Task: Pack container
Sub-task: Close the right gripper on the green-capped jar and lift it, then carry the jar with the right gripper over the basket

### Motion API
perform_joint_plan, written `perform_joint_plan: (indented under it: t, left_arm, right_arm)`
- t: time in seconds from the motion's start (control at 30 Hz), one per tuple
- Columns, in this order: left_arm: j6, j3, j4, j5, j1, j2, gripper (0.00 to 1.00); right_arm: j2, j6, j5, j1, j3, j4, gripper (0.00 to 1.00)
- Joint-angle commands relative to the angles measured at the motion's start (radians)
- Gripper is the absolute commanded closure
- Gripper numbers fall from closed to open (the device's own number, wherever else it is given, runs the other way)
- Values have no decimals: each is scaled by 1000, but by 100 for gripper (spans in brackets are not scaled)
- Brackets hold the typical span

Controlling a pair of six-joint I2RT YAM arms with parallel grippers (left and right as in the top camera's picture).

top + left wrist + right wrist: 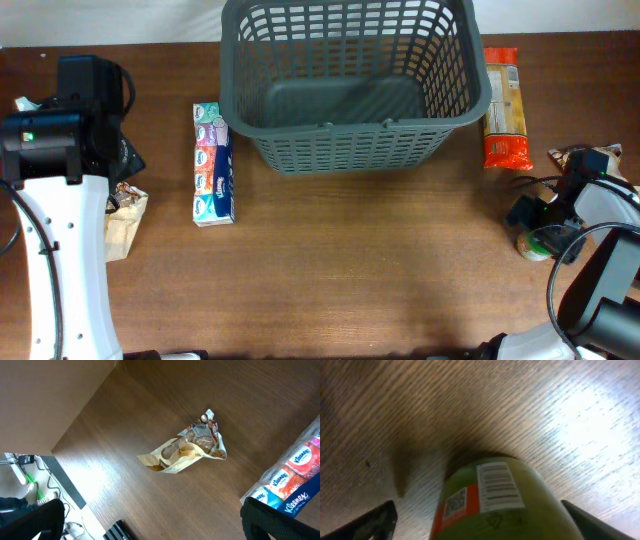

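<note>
The large dark grey lattice basket [350, 85] stands at the back middle and looks empty. My right gripper [545, 232] is low at the right edge. In the right wrist view its fingers [487, 522] are open on either side of a green can with an orange and white label [495, 505], which stands on the table [535, 245]. My left gripper [120, 160] is open and empty above the table at the left [155, 527]. A crumpled tan snack bag [187, 450] lies just ahead of it.
A multicolour Kleenex tissue pack [212, 165] lies left of the basket and also shows in the left wrist view [290, 477]. An orange pasta bag [503, 110] lies right of the basket. Another crumpled wrapper [585, 157] lies at the far right.
</note>
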Motion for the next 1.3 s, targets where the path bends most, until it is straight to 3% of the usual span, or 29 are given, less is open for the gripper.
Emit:
perform_joint_plan:
  t: [0.0, 0.1, 0.27, 0.5, 0.63, 0.83, 0.97, 1.1, 1.27]
  left_arm:
    - [1, -7, -2, 7, 6, 3, 0]
    - [1, -7, -2, 7, 6, 3, 0]
    - [1, -7, -2, 7, 6, 3, 0]
    - [1, -7, -2, 7, 6, 3, 0]
    - [1, -7, -2, 7, 6, 3, 1]
    - [1, -7, -2, 7, 6, 3, 0]
    - [1, -7, -2, 8, 6, 3, 0]
    - [1, -7, -2, 22, 6, 3, 0]
    - [1, -7, -2, 48, 6, 3, 0]
  right_arm:
    - [30, 1, -2, 5, -10, 2, 39]
    - [30, 1, -1, 5, -10, 3, 70]
    - [30, 1, -1, 5, -9, 2, 96]
    - [30, 8, -2, 5, 21, -39, 96]
    - [29, 9, -2, 5, 137, -132, 96]
    - [22, 8, -59, 5, 584, -409, 96]
    - [22, 8, -272, 5, 957, -534, 96]
    - [22, 42, -568, 20, 1231, -531, 96]
    - [22, 199, -717, 154, 1493, -427, 96]
